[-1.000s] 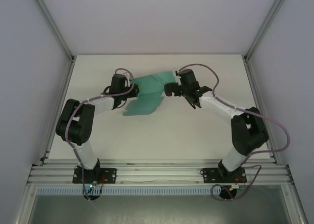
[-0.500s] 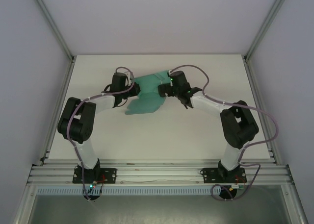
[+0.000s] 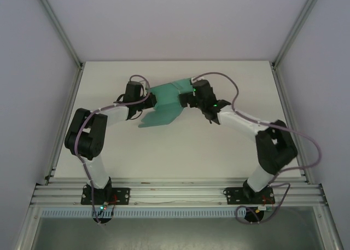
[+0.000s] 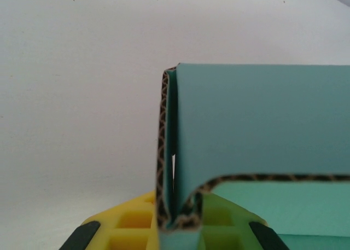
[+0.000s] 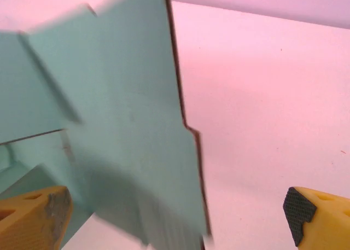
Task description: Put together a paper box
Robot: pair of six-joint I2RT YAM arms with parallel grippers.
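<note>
1. Table [image 3: 109,146]: carries the box, which sits toward the far edge at about mid-width.
2. Paper box [image 3: 164,105]: teal card, half-folded, not closed. One panel is raised and a flap lies flat on the near side. Its long axis runs roughly left-right, end to end between the two arms.
3. Right gripper [image 3: 186,99]: at the right end of the box, jaws wide and holding nothing. In its wrist view a raised panel edge stands in the gap, closer to one fingertip than the other. The view is blurred, so I can't tell whether it touches.
4. Left gripper [image 4: 175,231]: at the left end of the box, jaws narrow and pinched on a doubled-over wall of the card. That wall stands upright between the yellow fingers.
5. Key relation, my read: the left arm anchors and the right arm is free. Its panel is already inside the jaws, so the next move is probably to close on or push that panel toward the left end, along the long axis. Risk: the card may skew around the left pinch.
</note>
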